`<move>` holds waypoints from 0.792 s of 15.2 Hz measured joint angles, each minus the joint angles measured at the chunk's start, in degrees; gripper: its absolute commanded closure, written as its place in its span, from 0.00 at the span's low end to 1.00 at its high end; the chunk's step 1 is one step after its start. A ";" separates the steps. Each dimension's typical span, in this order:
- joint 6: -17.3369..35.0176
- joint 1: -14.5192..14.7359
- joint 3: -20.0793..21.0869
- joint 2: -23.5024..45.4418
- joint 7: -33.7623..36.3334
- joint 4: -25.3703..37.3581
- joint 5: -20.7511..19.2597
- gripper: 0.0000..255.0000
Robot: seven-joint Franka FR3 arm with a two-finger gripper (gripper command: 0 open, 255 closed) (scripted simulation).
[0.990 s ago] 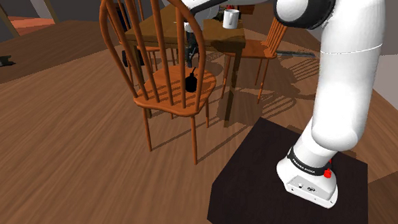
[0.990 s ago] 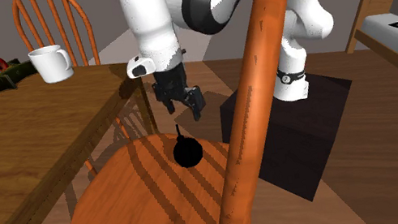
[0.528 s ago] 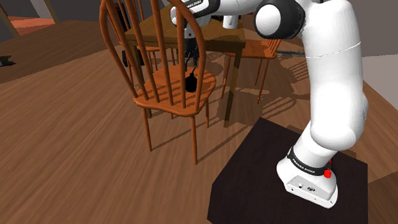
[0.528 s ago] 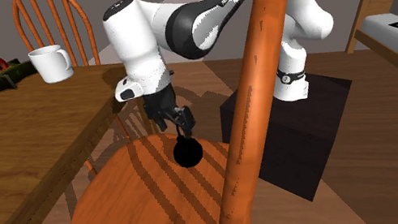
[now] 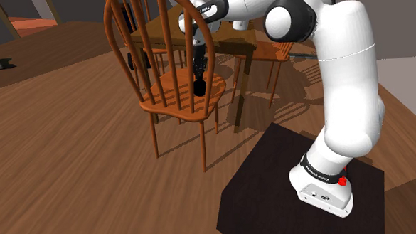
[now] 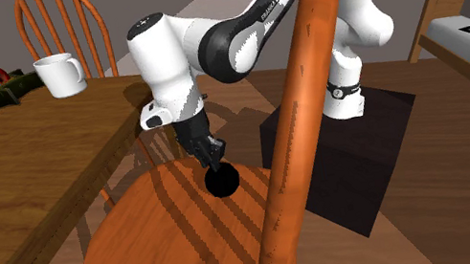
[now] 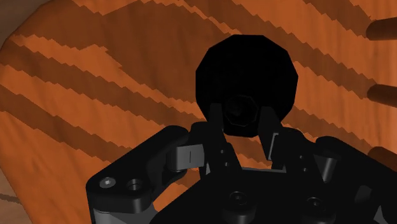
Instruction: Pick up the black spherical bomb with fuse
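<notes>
**Hand closed narrow on the bomb's fuse stub, bomb on the chair seat**

The hand points straight down over the orange wooden chair. Its two black fingers are drawn in to a narrow gap. Between them sits the short stub on top of the bomb, and each finger presses against one side of it. The bomb is a plain black ball. It lies directly beneath the hand, with its round body bulging out past the fingertips on every side. Its underside rests on the chair seat, near the seat's middle, among bands of shadow that cross the wood.

In the shoulder view the hand and the bomb show through the spindles of the chair's back, the ball touching the fingertips from below. In the second exterior view a curved post of the chair's back rises in the foreground, nearer the camera than the hand.

Beside the hand, just past the seat's edge, stands a wooden table. On it, higher than the hand, sits a white mug. Behind the hand, the white arm bends back to the dark stand on the plank floor.
</notes>
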 measured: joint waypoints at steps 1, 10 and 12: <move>0.01 0.00 0.01 0.01 0.00 0.02 0.01 1.00; -1.29 -0.02 -0.06 -0.49 0.11 0.76 -0.11 1.00; -2.47 0.02 -0.09 -0.93 0.28 1.52 -0.21 1.00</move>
